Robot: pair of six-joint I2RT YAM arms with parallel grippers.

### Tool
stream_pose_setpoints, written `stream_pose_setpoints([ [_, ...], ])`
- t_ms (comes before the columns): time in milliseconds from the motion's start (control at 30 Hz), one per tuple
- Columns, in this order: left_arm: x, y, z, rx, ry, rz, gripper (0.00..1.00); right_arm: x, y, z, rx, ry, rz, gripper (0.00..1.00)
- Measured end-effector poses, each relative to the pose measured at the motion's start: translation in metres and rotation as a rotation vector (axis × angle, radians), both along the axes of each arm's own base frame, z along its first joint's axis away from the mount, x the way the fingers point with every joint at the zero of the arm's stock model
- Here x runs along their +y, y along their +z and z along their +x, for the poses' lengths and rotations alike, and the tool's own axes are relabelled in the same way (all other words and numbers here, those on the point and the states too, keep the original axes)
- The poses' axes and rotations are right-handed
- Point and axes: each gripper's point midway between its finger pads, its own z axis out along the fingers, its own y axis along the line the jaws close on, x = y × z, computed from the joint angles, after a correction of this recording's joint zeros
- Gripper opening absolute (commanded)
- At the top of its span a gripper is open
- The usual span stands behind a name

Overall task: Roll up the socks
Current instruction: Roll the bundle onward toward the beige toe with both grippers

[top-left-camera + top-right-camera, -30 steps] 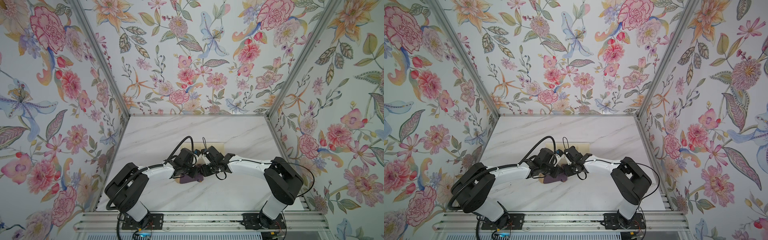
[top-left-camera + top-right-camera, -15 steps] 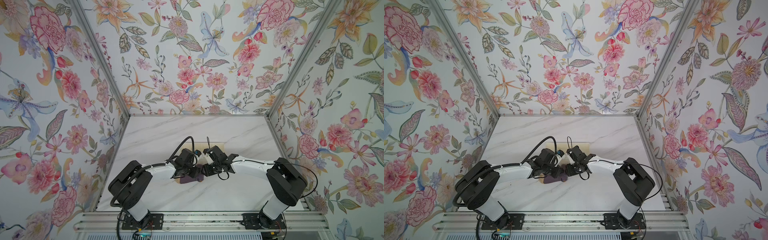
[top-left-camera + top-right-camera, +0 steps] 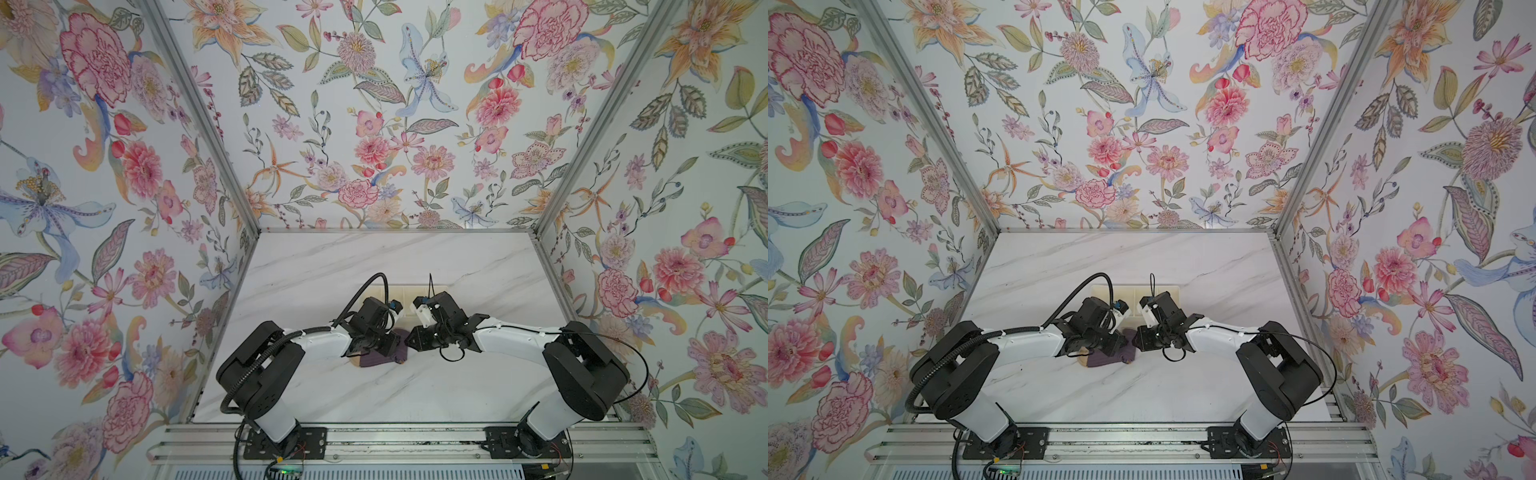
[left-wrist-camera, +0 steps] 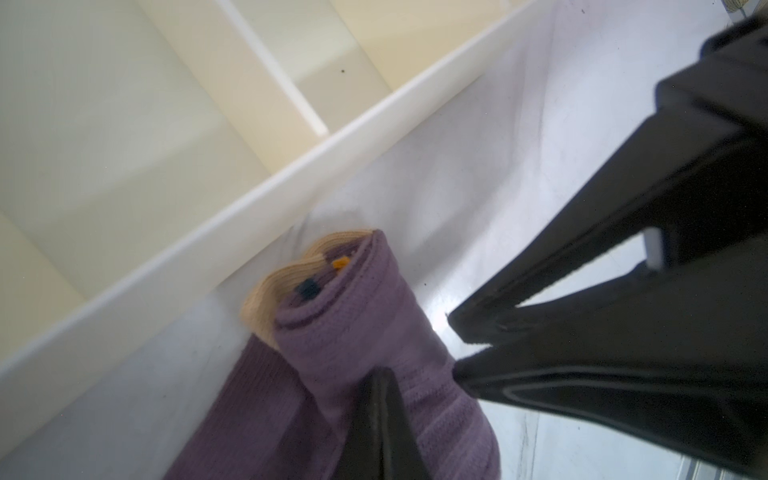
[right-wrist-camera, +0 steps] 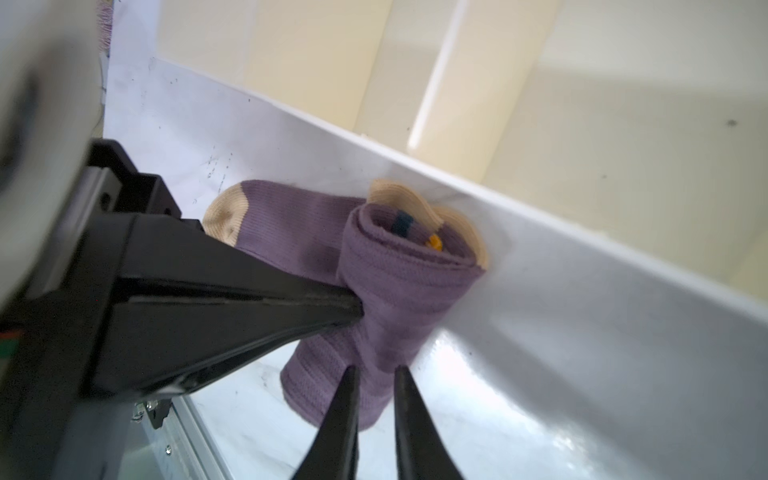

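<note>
Floral walls box in a marble table [image 3: 374, 257]. Low in mid-frame the socks [image 3: 376, 359] lie just beside a cream tray [image 3: 440, 289], half rolled, with a flat tan-toed tail not yet rolled. The left gripper [image 5: 357, 307] is clamped on the roll's side. The right gripper [image 5: 376, 370] stands narrow at its end; whether it nips fabric I cannot tell. Next, probably: turn the roll toward the toe, keeping it tight
</note>
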Motion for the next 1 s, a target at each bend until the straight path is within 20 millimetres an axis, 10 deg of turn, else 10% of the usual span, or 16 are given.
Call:
stream_pose_setpoints([
  [1000,0.001,-0.004,-0.005,0.000,0.002,-0.047,0.00,0.023,-0.014,-0.034,0.094,0.078,0.018,0.15],
])
